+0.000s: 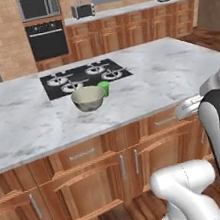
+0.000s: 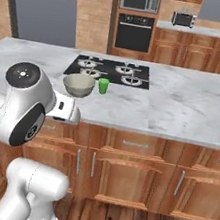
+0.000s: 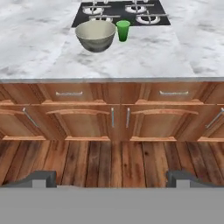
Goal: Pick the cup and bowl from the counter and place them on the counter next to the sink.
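The grey-olive bowl (image 1: 88, 99) (image 2: 78, 85) (image 3: 95, 35) stands upright on the white marble counter (image 1: 22, 121) (image 2: 183, 109) (image 3: 39, 48), just in front of the black cooktop. Close on its right, a small gap apart, stands the small green cup (image 1: 104, 88) (image 2: 103, 85) (image 3: 123, 30). My gripper (image 3: 111, 179) hangs well back from the counter's front edge, out over the wooden floor, and faces the cabinet fronts. It is open, its fingertips (image 3: 43, 177) wide apart with nothing between them. The sink is out of view.
A black four-burner cooktop (image 1: 85, 76) (image 2: 111, 70) (image 3: 120, 11) lies behind the bowl and cup. Brown cabinet fronts with metal handles (image 3: 111, 117) run below the counter. At the back wall are an oven (image 1: 47, 40), a microwave (image 1: 38, 5) and a toaster (image 1: 83, 10).
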You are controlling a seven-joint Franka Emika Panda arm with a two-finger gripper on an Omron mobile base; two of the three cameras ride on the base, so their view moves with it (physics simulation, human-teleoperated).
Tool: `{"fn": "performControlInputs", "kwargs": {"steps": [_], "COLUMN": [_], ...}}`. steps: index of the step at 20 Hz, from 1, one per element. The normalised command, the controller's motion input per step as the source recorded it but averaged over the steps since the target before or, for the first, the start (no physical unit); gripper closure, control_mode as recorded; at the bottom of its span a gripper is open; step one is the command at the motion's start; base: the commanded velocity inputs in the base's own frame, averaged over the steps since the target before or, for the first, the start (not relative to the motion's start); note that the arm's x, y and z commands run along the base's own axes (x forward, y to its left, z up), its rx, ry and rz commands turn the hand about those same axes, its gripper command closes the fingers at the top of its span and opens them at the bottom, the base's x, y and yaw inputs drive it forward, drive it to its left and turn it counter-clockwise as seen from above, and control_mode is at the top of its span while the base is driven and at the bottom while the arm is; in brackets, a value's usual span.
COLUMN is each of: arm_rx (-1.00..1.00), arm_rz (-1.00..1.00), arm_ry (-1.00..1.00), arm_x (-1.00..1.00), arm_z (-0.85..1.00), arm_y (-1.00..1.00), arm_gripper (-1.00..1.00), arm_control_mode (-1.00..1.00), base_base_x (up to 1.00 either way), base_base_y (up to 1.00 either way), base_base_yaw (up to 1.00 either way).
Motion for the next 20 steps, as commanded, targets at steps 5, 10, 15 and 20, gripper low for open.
{"fn": "performControlInputs", "kwargs": {"steps": [5, 10, 15, 20], "arm_rx": [0.00, 0.00, 0.00, 0.00], "arm_rz": [0.00, 0.00, 0.00, 0.00], "arm_ry": [0.00, 0.00, 0.00, 0.00], "arm_x": [0.00, 0.00, 0.00, 0.00], "arm_z": [0.00, 0.00, 0.00, 0.00], "arm_y": [0.00, 0.00, 0.00, 0.00], "arm_gripper": [-1.00, -1.00, -1.00, -1.00], "arm_control_mode": [1.00, 1.00, 1.00, 1.00], "base_base_x": [0.71, 0.84, 0.60, 0.48], "base_base_y": [-0.60, -0.05, 0.00, 0.00], "base_base_yaw": [0.02, 0.00, -0.07, -0.03]}}
